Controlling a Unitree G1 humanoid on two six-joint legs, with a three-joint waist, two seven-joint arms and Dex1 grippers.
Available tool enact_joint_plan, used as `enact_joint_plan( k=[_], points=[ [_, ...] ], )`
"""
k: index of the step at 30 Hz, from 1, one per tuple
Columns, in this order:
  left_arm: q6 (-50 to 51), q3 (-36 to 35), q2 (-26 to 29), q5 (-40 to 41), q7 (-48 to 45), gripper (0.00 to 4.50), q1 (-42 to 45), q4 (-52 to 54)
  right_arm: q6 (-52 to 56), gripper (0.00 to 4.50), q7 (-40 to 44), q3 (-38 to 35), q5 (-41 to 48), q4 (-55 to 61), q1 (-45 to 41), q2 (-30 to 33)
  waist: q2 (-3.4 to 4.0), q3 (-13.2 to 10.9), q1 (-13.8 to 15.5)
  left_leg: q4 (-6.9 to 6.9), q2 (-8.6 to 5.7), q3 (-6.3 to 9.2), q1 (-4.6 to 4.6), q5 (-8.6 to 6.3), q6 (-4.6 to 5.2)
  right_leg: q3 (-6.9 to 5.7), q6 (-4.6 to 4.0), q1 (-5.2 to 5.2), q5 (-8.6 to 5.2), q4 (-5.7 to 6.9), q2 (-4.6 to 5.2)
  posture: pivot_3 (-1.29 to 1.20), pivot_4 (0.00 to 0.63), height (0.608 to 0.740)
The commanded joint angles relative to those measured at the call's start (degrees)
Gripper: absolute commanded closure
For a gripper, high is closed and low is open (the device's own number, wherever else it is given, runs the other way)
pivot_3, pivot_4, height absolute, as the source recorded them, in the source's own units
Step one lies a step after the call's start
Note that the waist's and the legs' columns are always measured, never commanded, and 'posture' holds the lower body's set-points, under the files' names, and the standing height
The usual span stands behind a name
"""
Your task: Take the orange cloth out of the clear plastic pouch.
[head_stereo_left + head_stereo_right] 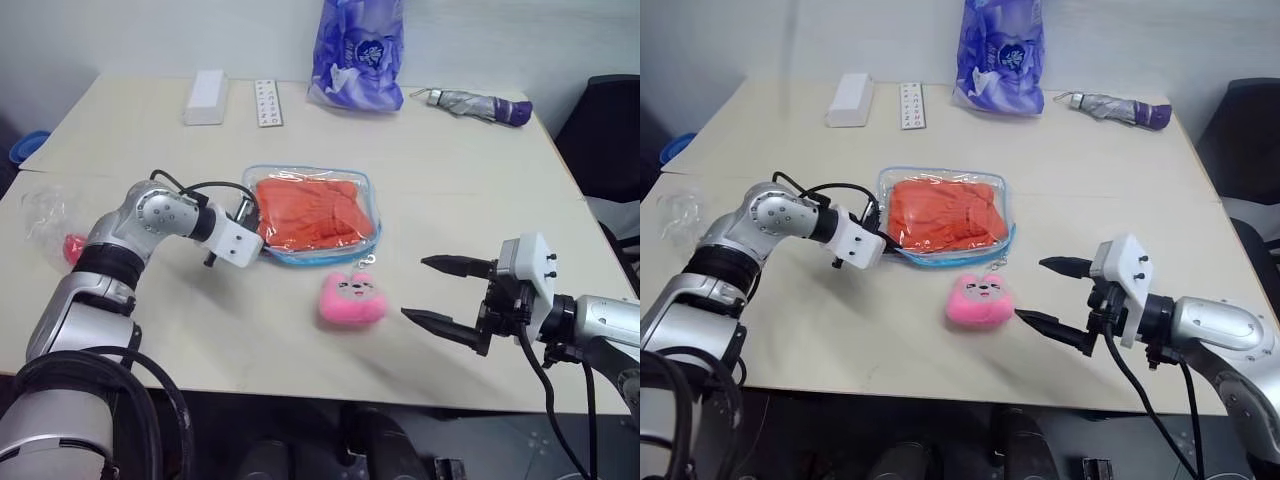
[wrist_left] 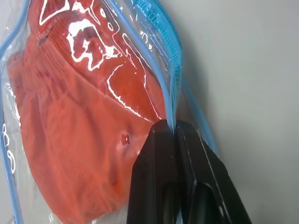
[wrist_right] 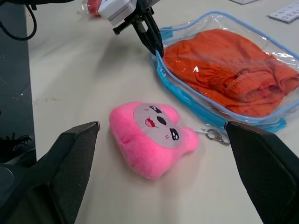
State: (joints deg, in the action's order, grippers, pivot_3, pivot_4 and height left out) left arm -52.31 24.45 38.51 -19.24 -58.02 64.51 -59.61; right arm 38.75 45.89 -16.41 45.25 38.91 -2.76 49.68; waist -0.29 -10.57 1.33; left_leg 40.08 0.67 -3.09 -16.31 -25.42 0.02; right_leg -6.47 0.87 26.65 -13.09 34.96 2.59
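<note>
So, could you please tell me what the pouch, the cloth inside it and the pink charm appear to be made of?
Pouch: glossy clear plastic, likely vinyl, showing glare and light blue edging.
Orange cloth: soft matte knit fabric, judging by its ribbed gathered band.
Pink charm: fuzzy plush, with a printed face.

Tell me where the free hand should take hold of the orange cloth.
Best guess: the ribbed band end of the orange cloth, bunched thick enough to pinch. Reach in through the clear plastic pouch mouth, along the blue edge the left hand pinches, with the open right hand.
</note>
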Motion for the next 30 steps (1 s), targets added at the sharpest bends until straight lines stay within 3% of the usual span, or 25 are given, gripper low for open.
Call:
enact_joint_plan(
  k=[1, 2, 3, 8, 12, 14, 18, 25, 30],
  points=[
    [0.6, -1.5, 0.2, 0.7, -0.5, 4.48, 1.7, -2.5, -0.7, 0.00, 0.1, -2.3, 0.6, 2.2, 0.5, 1.0, 0.00, 0.0, 0.0, 0.00, 0.02, -0.04, 0.03, 0.00, 0.00, 0.01, 0.00, 0.00, 0.00, 0.01, -0.01, 0.00, 0.150, 0.740],
    [2.3, -2.3, 0.3, 2.0, -2.0, 4.48, 1.7, -2.6, -0.8, 0.00, 0.1, -2.3, 0.4, 2.2, 0.7, 1.0, 0.00, 0.0, 0.0, 0.00, 0.03, -0.06, 0.03, 0.00, 0.00, 0.02, 0.00, -0.01, 0.00, 0.03, -0.01, 0.00, 0.150, 0.740],
    [3.5, -3.0, 0.3, 2.9, -3.2, 4.03, 1.6, -2.6, -0.8, 0.00, 0.0, -2.3, 0.3, 2.2, 0.8, 1.0, 0.00, 0.0, 0.0, 0.00, 0.04, -0.07, 0.04, 0.00, 0.00, 0.07, 0.00, -0.01, 0.00, 0.05, -0.01, 0.00, 0.150, 0.740],
    [12.5, -7.7, 2.2, 11.9, -13.1, 2.63, -2.2, 6.6, -1.2, 0.00, -0.2, -1.7, -0.4, 2.2, 1.5, 0.7, 0.00, 0.0, 0.0, 0.02, 0.07, -0.07, 0.09, 0.00, 0.00, 0.07, 0.00, -0.01, 0.00, 0.04, -0.02, 0.00, 0.150, 0.740],
    [48.2, -13.4, 2.8, 27.8, -21.6, 1.35, -9.1, 31.8, -1.5, 0.00, -0.4, -2.0, -1.8, 2.5, 3.0, 0.9, 0.00, 0.0, 0.0, 0.11, 0.15, 0.02, 0.10, 0.00, 0.00, 0.05, 0.00, -0.01, 0.00, 0.04, 0.00, 0.00, 0.150, 0.740],
    [61.5, -13.9, 2.7, 32.5, -21.8, 0.77, -11.6, 43.0, -1.9, 0.00, -0.5, -2.1, -2.9, 2.6, 3.8, 1.1, 0.00, 0.0, 0.1, 0.15, 0.15, 0.10, 0.08, 0.00, 0.00, 0.03, 0.00, -0.01, 0.00, 0.04, 0.02, 0.00, 0.150, 0.740],
    [72.8, -10.0, -1.2, 34.2, -20.5, 0.77, -14.6, 54.5, -2.2, 0.00, -0.6, -2.3, -4.3, 2.6, 4.8, 1.4, 0.00, 0.0, 0.3, 0.21, 0.12, 0.41, 0.04, -0.01, 0.01, 0.10, 0.01, -0.19, 0.00, 0.01, 0.05, 0.00, 0.150, 0.740],
    [59.0, 1.2, -7.3, 21.8, -19.5, 0.77, -15.0, 47.7, -2.3, 0.00, -1.3, -2.0, -4.9, 2.4, 3.8, 1.8, 0.00, 0.0, -0.2, 0.19, 0.13, 0.34, 0.08, 0.01, -0.05, 0.39, 0.04, -0.23, 0.02, 0.07, -0.10, 0.00, 0.150, 0.740],
    [56.4, 2.7, -10.2, 19.2, -19.2, 0.77, -14.4, 44.1, -6.6, 0.00, 0.8, 5.2, -12.0, -4.3, -3.7, 2.6, 0.00, 0.0, -0.1, 0.18, 0.14, 0.24, 0.13, 0.02, -0.05, 0.48, 0.04, -0.20, 0.02, 0.09, -0.10, 0.00, 0.150, 0.740]
  ],
)
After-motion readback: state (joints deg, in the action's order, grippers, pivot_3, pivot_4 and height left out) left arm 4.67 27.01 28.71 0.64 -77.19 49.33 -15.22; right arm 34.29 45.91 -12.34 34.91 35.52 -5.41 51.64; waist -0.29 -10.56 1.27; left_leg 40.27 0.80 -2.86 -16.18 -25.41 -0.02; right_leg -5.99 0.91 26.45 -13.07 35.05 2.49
